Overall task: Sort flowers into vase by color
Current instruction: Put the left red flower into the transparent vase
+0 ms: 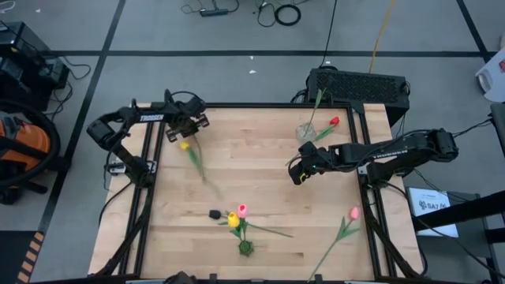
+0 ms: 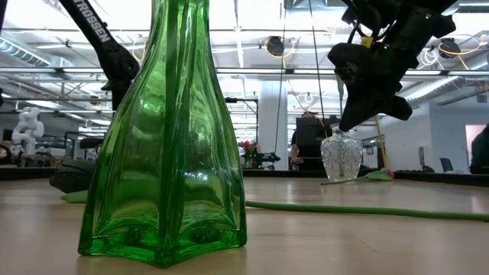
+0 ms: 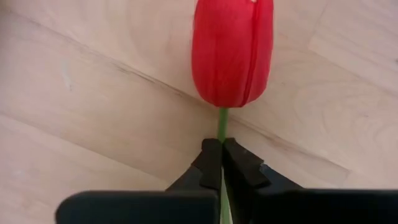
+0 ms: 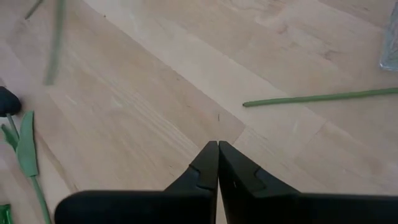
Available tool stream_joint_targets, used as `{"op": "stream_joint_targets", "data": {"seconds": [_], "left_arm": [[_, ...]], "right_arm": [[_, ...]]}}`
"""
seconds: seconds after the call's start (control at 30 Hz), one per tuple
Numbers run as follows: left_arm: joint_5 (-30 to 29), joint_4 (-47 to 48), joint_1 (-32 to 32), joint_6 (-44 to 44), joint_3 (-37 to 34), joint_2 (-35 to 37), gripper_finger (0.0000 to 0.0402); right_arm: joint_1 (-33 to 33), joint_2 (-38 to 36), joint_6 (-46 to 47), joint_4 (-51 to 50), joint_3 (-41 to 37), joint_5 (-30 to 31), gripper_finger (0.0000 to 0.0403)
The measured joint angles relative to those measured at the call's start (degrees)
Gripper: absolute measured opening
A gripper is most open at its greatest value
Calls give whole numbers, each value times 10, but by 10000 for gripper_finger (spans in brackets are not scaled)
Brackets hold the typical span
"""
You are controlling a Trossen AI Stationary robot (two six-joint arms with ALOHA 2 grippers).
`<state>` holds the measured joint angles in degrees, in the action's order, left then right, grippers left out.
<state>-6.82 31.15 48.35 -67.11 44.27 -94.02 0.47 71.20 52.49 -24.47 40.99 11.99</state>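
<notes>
Two left fingers [image 3: 222, 163] pinched the red tulip [image 3: 232, 50] stem just below its head — a hold for lifting; right gripper [image 4: 217, 163] hovered shut, empty.

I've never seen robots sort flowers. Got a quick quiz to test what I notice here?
1. True or false: the right gripper is holding a flower.
2. The left gripper pinches its tulip by the: A) head B) stem C) leaf
3. What colour is the vase closest to the low camera?

Key: 1 false, it is shut on nothing. 2 B. 3 green.
</notes>
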Motion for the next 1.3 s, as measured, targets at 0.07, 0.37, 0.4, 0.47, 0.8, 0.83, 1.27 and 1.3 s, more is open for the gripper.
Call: {"op": "stream_joint_targets", "data": {"seconds": [0.07, 0.37, 0.4, 0.47, 0.8, 0.83, 1.27, 1.3], "left_arm": [[-4, -3, -8, 0, -1, 0, 12], [1, -52, -35, 7, 44, 75, 13], [-6, -68, -37, 16, 48, 89, 13], [-21, -99, -47, 37, 55, 117, 13], [65, -436, -104, 268, 78, 219, 13], [84, -469, -113, 291, 78, 222, 13], [171, -639, -272, 437, 114, 202, 12], [172, -637, -284, 451, 125, 196, 10]], "right_arm": [[0, 0, 0, 0, 0, 0, 4], [0, 0, -52, -17, 0, -2, 4], [0, 0, -65, -28, 0, -8, 4], [0, -5, -55, -50, 0, -36, 4], [-6, -84, -155, 33, 0, -42, 4], [-9, -95, -176, 63, 0, -33, 4], [-60, -115, -348, 317, 60, -30, 18], [-62, -107, -357, 311, 70, -31, 24]]}}
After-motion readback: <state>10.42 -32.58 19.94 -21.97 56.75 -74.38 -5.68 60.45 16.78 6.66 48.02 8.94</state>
